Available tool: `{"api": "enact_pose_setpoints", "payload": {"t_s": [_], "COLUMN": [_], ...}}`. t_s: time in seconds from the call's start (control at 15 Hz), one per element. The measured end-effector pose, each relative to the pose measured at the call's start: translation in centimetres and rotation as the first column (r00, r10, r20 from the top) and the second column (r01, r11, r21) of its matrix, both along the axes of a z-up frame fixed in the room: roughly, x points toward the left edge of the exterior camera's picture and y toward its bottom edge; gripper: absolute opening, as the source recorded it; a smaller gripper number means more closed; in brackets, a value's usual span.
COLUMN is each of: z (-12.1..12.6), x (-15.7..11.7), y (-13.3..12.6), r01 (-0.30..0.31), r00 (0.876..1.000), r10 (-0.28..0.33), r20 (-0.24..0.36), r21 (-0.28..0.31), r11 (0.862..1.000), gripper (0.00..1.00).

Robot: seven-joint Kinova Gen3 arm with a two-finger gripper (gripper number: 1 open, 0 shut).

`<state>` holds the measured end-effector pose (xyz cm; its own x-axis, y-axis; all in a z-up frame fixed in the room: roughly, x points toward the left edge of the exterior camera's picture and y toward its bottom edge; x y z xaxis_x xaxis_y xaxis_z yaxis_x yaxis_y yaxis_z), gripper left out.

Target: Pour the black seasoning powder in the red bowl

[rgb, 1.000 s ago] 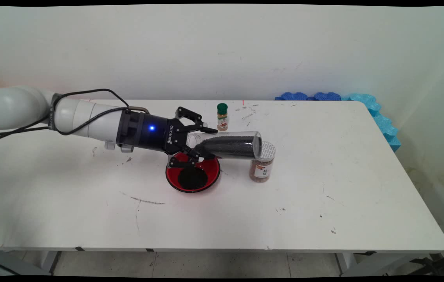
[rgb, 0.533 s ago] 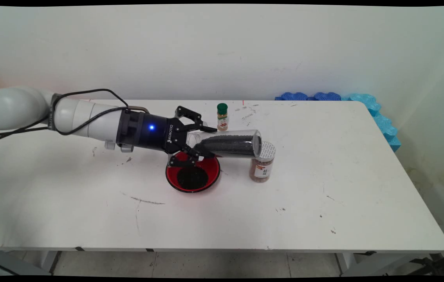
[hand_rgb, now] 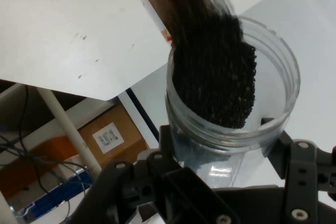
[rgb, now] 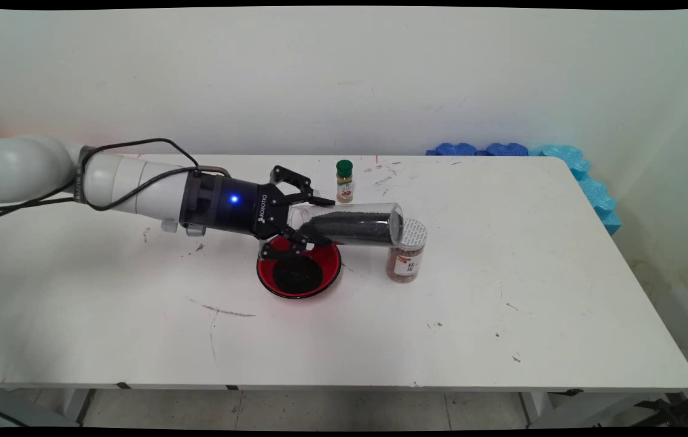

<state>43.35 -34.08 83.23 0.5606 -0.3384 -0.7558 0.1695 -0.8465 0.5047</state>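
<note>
Main view shows the pincer (rgb: 310, 220) closed round the mouth end of a clear plastic jar (rgb: 350, 224) of black granules, holding it clear of the desk (rgb: 532, 285); the jar lies almost level, its long axis running straight out from the pincer toward the right, the base just above and in front of a brown spice jar (rgb: 406, 258) with a white perforated lid. Below the pincer sits a glossy red bowl (rgb: 299, 270), round and shallow, with a dark heap in its middle — the jar's base reaches past the bowl's right rim. A small green-capped bottle (rgb: 344, 181) stands behind. Hand view: granules (hand_rgb: 215, 72) — coarse and matte — banked along one side of the smooth cylindrical wall.
</note>
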Motion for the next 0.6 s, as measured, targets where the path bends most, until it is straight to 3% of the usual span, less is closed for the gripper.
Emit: {"api": "enact_pose_setpoints", "payload": {"t_s": [0.6], "z": [-0.16], "x": [-0.04], "y": [0.2], "r01": [0.073], "r00": [0.995], "r10": [-0.069], "r20": [0.078], "r21": [-0.058], "r11": [0.996], "gripper": [0.0]}}
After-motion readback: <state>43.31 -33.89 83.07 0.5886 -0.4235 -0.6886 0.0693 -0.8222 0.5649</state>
